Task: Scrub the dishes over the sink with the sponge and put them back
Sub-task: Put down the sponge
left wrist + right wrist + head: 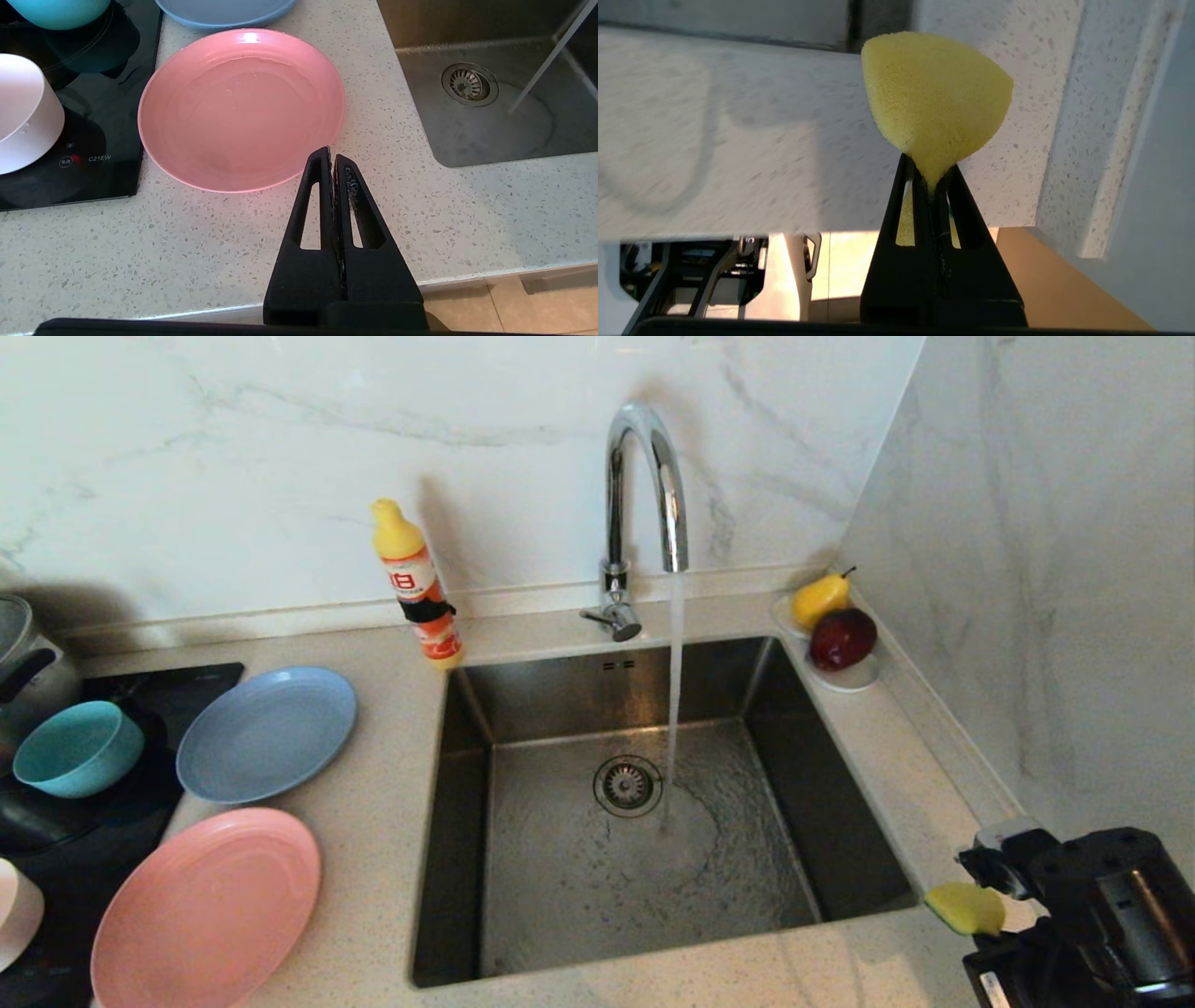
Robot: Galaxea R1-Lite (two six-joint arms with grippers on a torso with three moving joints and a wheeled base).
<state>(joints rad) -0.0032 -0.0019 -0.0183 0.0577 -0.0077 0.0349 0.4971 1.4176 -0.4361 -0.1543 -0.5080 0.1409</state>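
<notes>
The steel sink [597, 693] sits mid-counter with water running from the tap [644, 495] onto its floor. The dishes lie to its left: a salmon-pink plate [207, 910] and a grey-blue plate [266, 733] on the counter, a teal bowl [77, 749] and, at the frame edge, a pale pink dish [14, 910] on the black hob. My right gripper [930, 171] is over the counter at the sink's near right corner, shut on the yellow sponge [936, 93], which also shows in the head view [966, 907]. My left gripper [332, 156] hangs shut and empty just short of the pink plate [240, 109].
A yellow and orange detergent bottle [417, 583] stands behind the sink's left corner. A white dish with a pear and an apple [836, 625] sits at the back right, against the side wall. A steel pot [23, 653] and a black hob [159, 686] lie far left.
</notes>
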